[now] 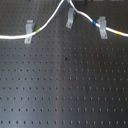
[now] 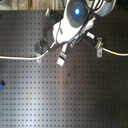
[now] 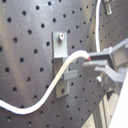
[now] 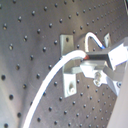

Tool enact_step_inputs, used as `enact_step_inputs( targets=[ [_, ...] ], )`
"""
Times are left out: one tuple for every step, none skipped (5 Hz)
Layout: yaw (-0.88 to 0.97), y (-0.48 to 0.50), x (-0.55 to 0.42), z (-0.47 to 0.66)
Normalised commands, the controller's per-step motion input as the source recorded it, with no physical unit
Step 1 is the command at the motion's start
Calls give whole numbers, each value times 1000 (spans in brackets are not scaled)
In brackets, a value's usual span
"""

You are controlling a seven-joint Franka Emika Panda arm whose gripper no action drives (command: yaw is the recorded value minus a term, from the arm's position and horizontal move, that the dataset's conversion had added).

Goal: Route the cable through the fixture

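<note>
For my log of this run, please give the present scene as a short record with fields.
surface: black perforated board
fixtures: three grey clips in a row: left clip, middle clip, right clip
cable: white cable with coloured bands, lifted at the middle clip
pincer: pincer shut on the cable beside the middle clip
routing: not yet seated in the middle clip

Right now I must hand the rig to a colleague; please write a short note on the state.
Gripper: shut on the cable, holding it just beside the middle clip, as both wrist views show.
Cable: in the first exterior view it lies at the left clip, rises to the gripper above the middle clip, then runs down past the right clip.
Done: cable is grasped and brought to the middle clip.
Left: seat it in the middle clip; whether the outer clips hold it cannot be told.
</note>
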Motion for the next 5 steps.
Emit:
enact_step_inputs(
  targets=[
    [897, 130, -39, 163],
    [848, 74, -89, 166],
    [491, 20, -360, 83],
    [146, -42, -466, 67],
    [14, -34, -318, 43]
  ],
)
